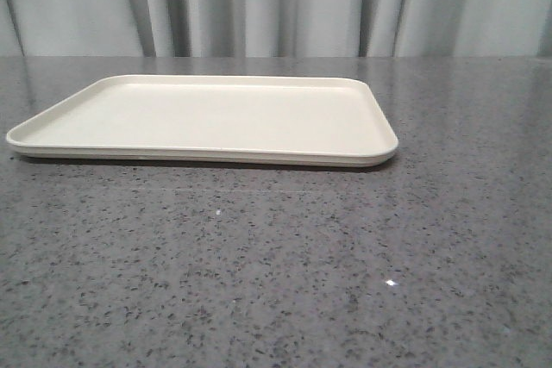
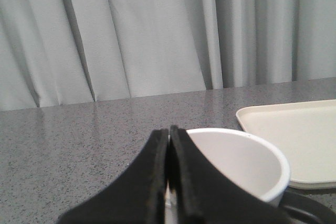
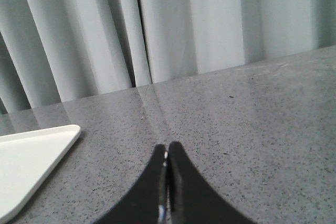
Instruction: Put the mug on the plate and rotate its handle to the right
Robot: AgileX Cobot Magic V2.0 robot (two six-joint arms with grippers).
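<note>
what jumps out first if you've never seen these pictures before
The big cream plate lies bare in the middle of the speckled grey table in the front view, with nothing on it. The white mug shows only in the left wrist view, just behind the shut left gripper and off the plate's edge. The right gripper is shut too, over bare table.

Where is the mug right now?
Only the left wrist view shows the mug: on the grey table, off the plate, just behind the left hand.
</note>
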